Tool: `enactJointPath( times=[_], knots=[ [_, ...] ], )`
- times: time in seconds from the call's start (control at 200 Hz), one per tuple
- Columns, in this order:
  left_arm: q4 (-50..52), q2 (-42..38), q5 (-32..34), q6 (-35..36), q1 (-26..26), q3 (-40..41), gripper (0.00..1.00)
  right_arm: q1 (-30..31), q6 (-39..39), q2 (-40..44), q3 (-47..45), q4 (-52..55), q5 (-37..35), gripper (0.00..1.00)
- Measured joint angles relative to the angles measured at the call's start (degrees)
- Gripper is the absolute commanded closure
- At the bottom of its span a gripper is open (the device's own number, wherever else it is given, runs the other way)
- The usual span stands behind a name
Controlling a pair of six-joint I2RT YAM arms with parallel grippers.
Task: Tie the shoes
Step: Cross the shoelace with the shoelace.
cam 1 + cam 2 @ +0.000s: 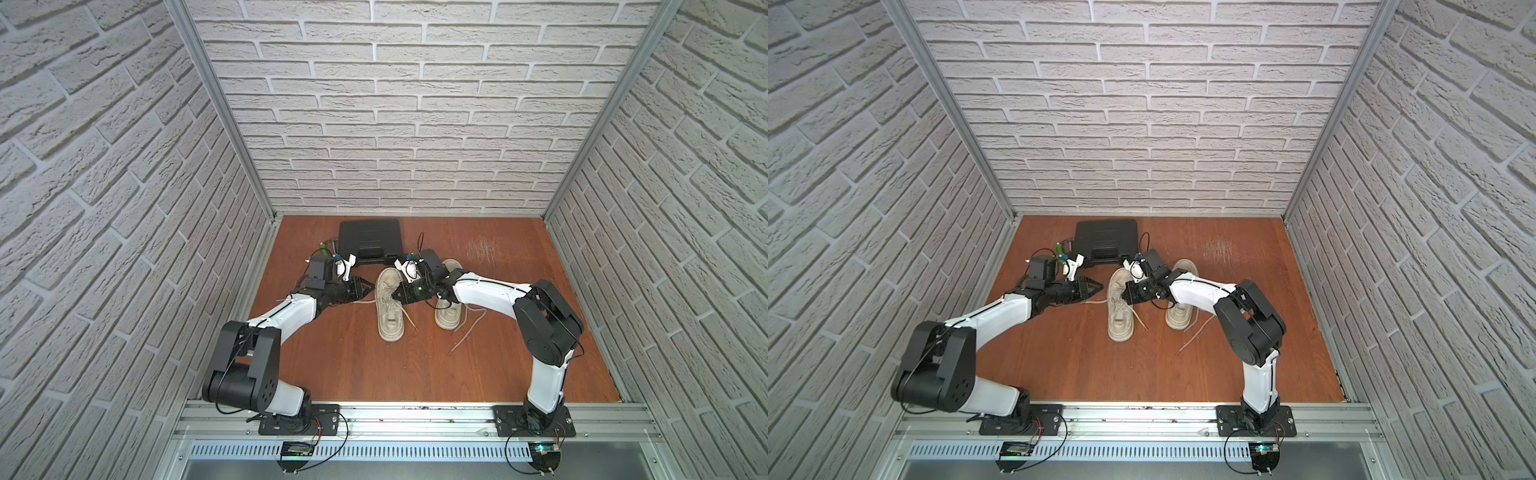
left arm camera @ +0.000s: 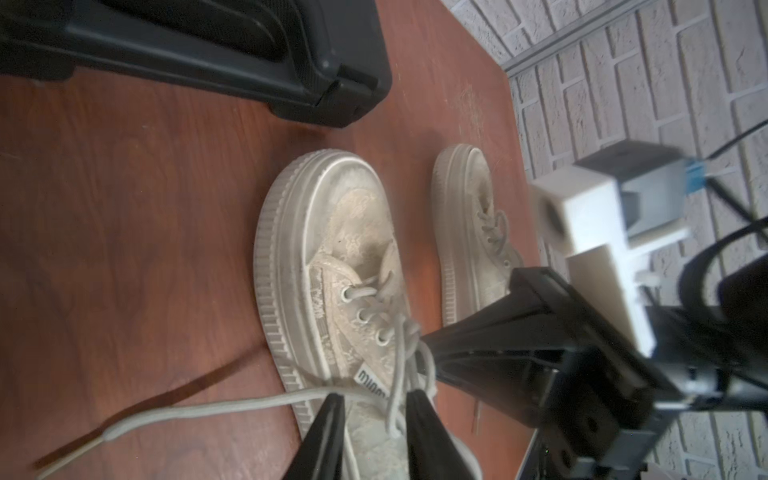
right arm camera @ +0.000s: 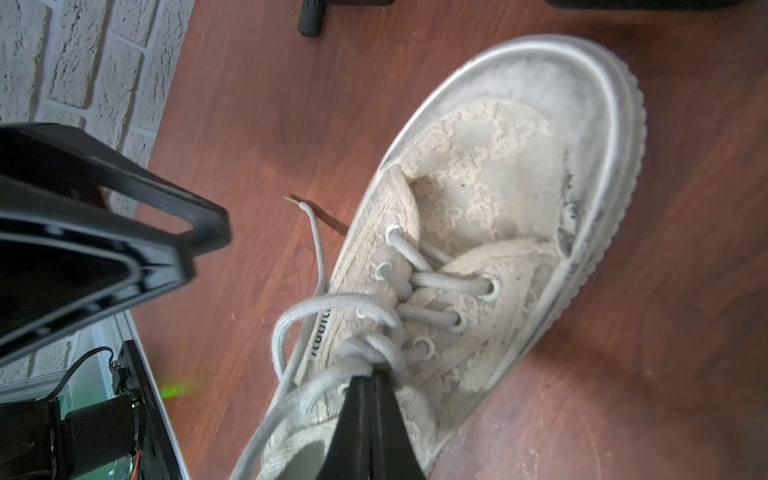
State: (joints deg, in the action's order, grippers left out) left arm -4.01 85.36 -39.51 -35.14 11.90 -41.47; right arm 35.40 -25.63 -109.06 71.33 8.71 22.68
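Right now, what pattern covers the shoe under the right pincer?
The shoe has beige floral lace fabric; clearest in the right wrist view.

Both top views high, steeply down over the whole floor [image 1: 353, 365]; wrist views close on one shoe [image 2: 345, 232]

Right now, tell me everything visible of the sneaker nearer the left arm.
The sneaker is a worn off-white low-top: lace-patterned fabric, grubby rubber toe cap, thick ribbed sole. It stands upright on the wooden tabletop, toe toward the back wall. One end of its cream lace trails on the wood. The right hand is shut on the lace; the left hand is open beside it.
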Motion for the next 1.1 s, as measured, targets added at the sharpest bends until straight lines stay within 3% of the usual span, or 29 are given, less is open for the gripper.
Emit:
enactJointPath(
  times=[0.33, 1.095],
  knots=[
    [-6.4, 7.7, -3.0, -2.3, 3.0, 0.7, 0.77, 0.0, 0.6, 0.0, 0.0, 0.5, -0.2, 0.97],
    [-9.7, 8.0, -4.4, -3.8, 4.7, 0.7, 0.77, 0.6, 5.5, 1.4, 3.2, 7.5, -4.0, 0.97]
  ],
)
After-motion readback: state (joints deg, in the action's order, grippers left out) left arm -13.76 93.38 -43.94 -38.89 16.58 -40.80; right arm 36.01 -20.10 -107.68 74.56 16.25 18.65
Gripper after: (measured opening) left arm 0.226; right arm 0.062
